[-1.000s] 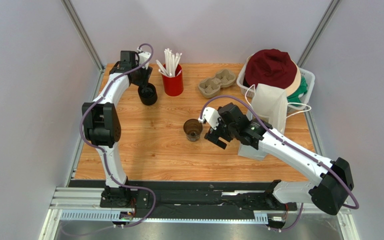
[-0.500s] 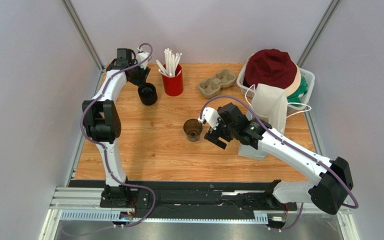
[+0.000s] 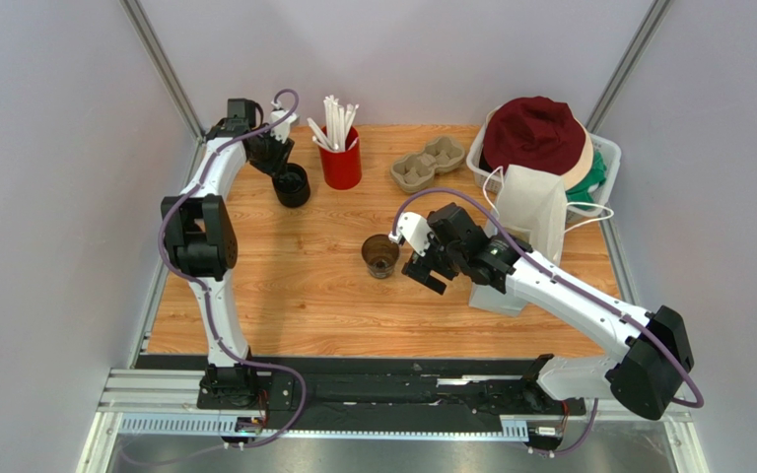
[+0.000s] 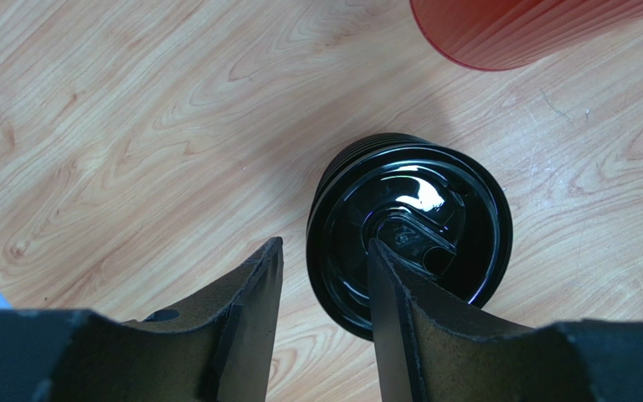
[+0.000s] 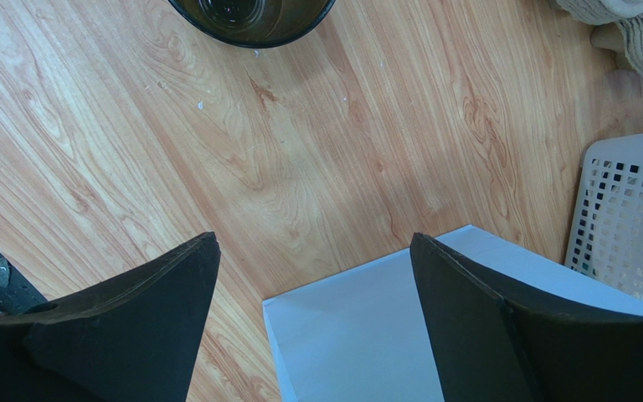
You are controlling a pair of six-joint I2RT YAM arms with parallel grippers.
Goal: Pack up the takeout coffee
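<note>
Landmark: red ribbed cup of white straws point(image 3: 341, 163), upright at the far side of the wooden worktop point(image 3: 284, 286).
Coffee: small brown see-through cup point(image 3: 380, 255), lidless, dark inside, upright; toward the arm bases and slightly right of the red cup, well apart from it.
Left gripper point(image 4: 323, 251): just left of the red cup; jaws narrow, straddling the near rim of a squat black round piece point(image 4: 408, 230), wood visible beside the outer finger.
Right gripper point(image 5: 314, 243): right of the see-through cup, farther from the red cup; jaws wide, empty, above a white paper bag point(image 5: 367, 335) corner.

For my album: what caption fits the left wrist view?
Left arm's black fingers straddle the rim of a glossy black round plastic piece.
</note>
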